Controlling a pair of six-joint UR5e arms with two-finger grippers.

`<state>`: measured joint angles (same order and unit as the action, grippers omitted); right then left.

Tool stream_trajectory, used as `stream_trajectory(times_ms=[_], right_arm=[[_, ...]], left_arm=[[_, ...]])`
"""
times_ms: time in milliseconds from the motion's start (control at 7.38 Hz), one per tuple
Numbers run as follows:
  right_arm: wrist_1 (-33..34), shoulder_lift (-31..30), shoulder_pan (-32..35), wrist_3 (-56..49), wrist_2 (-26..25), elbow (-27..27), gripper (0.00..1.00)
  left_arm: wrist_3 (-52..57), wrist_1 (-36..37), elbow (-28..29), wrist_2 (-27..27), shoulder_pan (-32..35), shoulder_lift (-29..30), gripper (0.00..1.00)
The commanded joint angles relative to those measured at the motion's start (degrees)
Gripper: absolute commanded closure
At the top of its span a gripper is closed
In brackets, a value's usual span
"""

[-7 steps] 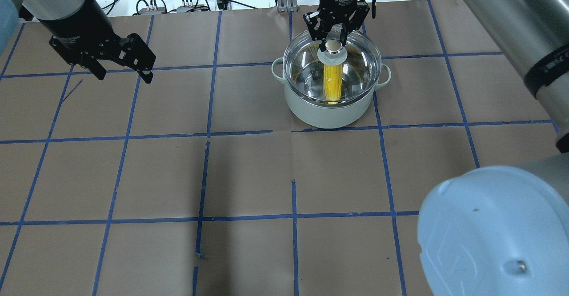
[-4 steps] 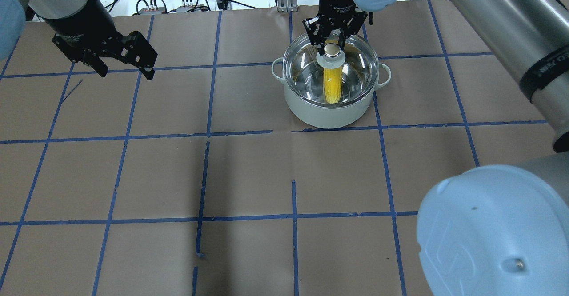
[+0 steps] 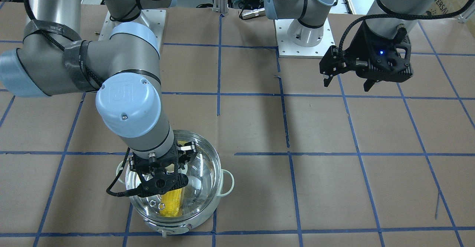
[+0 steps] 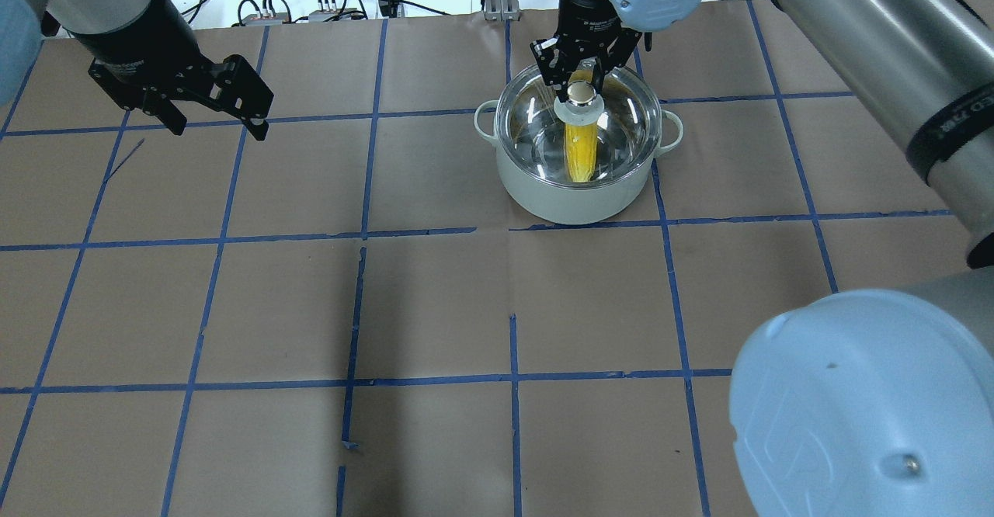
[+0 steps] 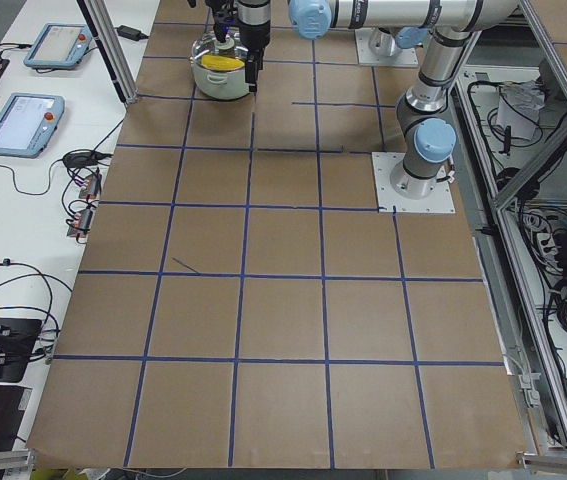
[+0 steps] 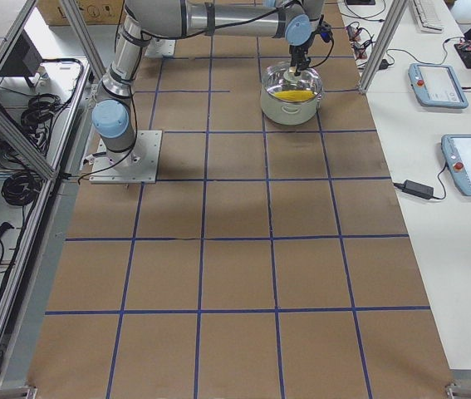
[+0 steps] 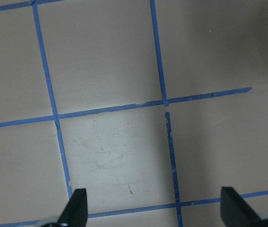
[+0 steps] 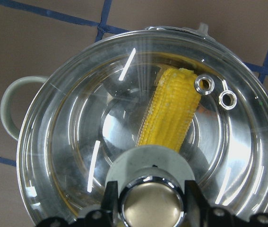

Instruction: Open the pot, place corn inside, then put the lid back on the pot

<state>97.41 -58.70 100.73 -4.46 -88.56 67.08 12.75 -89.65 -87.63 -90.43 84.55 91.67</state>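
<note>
The pale mint pot (image 4: 575, 199) stands at the back right of the table. The yellow corn (image 4: 581, 152) lies inside it and also shows in the right wrist view (image 8: 171, 113). The clear glass lid (image 4: 625, 125) sits over the pot's rim. My right gripper (image 4: 580, 86) comes straight down on the lid's metal knob (image 8: 152, 205), its fingers (image 8: 110, 198) pressed against both sides of it. My left gripper (image 4: 219, 130) hangs open and empty above the table at the back left, far from the pot; it also shows in the left wrist view (image 7: 153, 203).
Brown paper with a blue tape grid covers the table (image 4: 435, 307). Cables and small boxes (image 4: 326, 5) lie beyond the far edge. Both arm bases (image 3: 304, 35) stand on the robot's side. The pot's side handle (image 8: 11, 104) sticks out.
My right gripper has come down with the lid, from a little above the pot to resting on its rim. The left gripper has barely moved.
</note>
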Motion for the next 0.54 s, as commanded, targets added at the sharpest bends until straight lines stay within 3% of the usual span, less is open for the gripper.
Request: stream_trajectory(times_ms=[0,135,406], right_arm=[[2.93,0.08,0.16,0.33,-0.83,-0.02,0.24],[4.0,-0.01,0.16,0.42,-0.92,0.07,0.04],[4.01,-0.01,0.25,0.68,-1.01,0.07,0.0]], left_arm=[[-0.01,0.0,-0.17,-0.01,0.0,-0.18,0.0],[-0.01,0.0,-0.17,-0.01,0.0,-0.18,0.0],[-0.01,0.0,-0.17,-0.01,0.0,-0.44,0.0]])
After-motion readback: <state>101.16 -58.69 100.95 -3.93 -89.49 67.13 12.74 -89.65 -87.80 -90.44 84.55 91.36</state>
